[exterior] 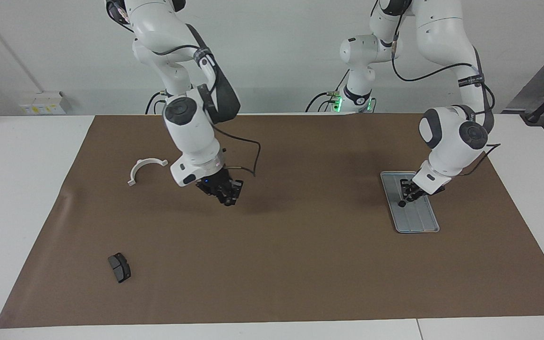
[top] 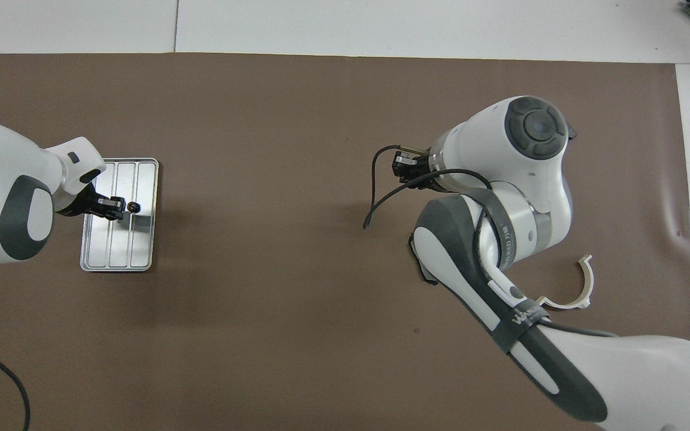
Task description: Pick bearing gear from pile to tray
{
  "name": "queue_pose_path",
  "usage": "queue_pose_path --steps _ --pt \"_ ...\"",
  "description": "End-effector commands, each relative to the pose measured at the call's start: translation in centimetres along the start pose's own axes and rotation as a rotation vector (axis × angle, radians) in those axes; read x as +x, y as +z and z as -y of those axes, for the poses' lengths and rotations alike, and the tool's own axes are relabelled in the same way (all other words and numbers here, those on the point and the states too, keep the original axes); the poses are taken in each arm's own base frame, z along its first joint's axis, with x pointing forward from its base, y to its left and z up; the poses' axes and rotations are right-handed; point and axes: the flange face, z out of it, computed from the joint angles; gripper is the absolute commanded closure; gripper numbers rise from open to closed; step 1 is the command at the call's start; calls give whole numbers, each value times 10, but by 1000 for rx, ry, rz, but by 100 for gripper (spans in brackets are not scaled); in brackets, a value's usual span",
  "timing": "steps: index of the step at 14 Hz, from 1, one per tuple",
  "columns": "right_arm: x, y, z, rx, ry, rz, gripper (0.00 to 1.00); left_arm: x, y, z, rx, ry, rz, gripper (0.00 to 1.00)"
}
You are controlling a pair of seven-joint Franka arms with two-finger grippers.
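The silver tray (exterior: 418,222) (top: 110,251) lies toward the left arm's end of the table. One small black bearing ring (exterior: 402,204) (top: 133,208) rests on it. My left gripper (exterior: 410,194) (top: 118,208) hangs low over the tray, its tip just beside that ring. My right gripper (exterior: 228,198) (top: 401,167) hovers over the middle of the brown mat and covers a dark brake pad there. What is left of the pile, a white half-ring bracket (exterior: 145,167) (top: 569,287) and another brake pad (exterior: 119,267), lies toward the right arm's end. Each gripper most likely holds something, but I cannot see what.
A brown mat (exterior: 300,264) covers most of the white table. The bracket lies nearer to the robots than the lone brake pad. The right arm's cable loops beside its gripper.
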Motion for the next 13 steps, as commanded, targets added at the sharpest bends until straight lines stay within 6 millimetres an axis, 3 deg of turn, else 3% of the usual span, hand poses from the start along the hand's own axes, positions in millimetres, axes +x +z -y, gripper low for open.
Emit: queue_pose_path --steps 1,3,5,8,11,13 --pt "-26 13 33 2 70 -29 100 -26 6 5 -2 50 10 91" --pt "-45 30 53 6 86 -37 100 -32 12 3 3 52 -4 80" --pt "-66 56 70 -34 82 -85 100 -33 15 2 6 48 -19 53" --pt "-87 89 77 -88 80 -102 93 -23 6 -1 13 52 -46 26" --pt "-97 99 79 -99 83 -92 78 -1 -23 -16 8 -10 -83 25" --pt "-104 113 73 -102 77 -80 57 12 -36 -53 -8 -81 -92 25"
